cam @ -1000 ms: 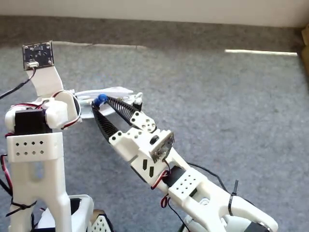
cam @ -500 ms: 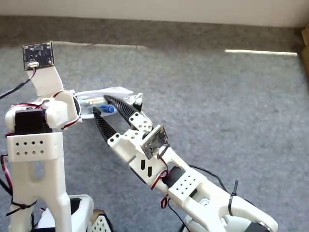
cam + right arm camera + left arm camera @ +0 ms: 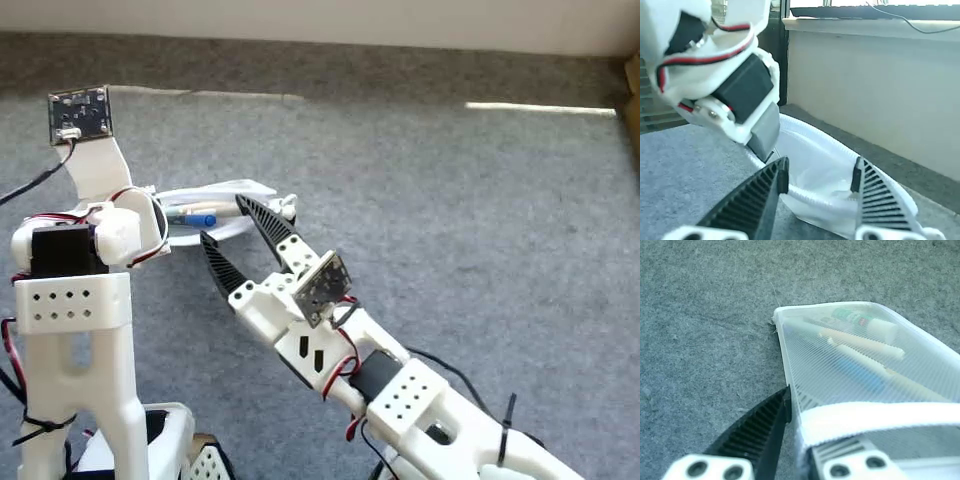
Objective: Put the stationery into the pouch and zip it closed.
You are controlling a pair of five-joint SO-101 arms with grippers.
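A translucent mesh pouch [image 3: 240, 190] is held up over the grey carpet with its mouth held open. My left gripper [image 3: 793, 405] is shut on the pouch's white rim band [image 3: 865, 415]. Inside the pouch [image 3: 830, 370] lie two cream pens [image 3: 860, 342], a blue pen [image 3: 860, 374] and a green-labelled stick [image 3: 850, 317]. From above, the blue pen [image 3: 200, 219] shows just inside the mouth. My right gripper [image 3: 222, 220] stands open at the pouch mouth with nothing between its black fingers [image 3: 765, 195]. The white pouch opening [image 3: 815, 165] lies just beyond the right gripper [image 3: 819, 175].
Grey carpet [image 3: 460, 220] stretches to the right and far side. A pale wall edge [image 3: 400, 25] runs along the back. The left arm's white body [image 3: 75, 300] stands at the near left, close beside the right arm's wrist [image 3: 300, 310].
The right gripper held the blue pen at the pouch mouth, then opened and let it go. The pen now lies inside the pouch, and the right gripper has drawn back slightly.
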